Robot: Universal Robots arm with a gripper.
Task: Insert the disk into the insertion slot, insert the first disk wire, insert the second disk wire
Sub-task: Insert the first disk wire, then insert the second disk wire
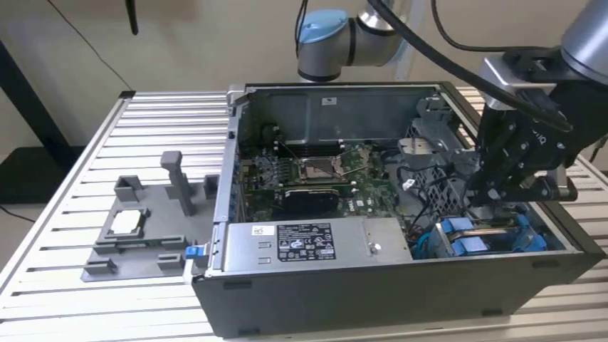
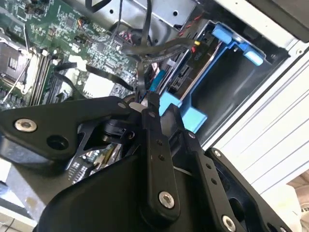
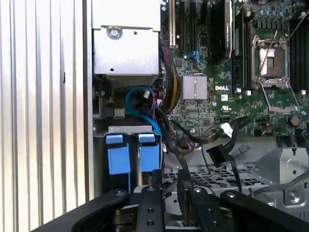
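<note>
Jaws slightly open, with the gripper (image 1: 488, 205) low inside the computer case (image 1: 380, 299), close against black cables (image 3: 170, 147). Just beneath, the disk (image 2: 195, 60) in its blue carrier, seated in the insertion slot (image 3: 129, 129) at the case corner on the exterior view's right. Beyond, motherboard (image 1: 314, 178) and grey power-supply box (image 1: 304, 246).

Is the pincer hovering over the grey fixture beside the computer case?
No, the pincer hangs over the open computer case, while the grey fixture sits outside it.
</note>
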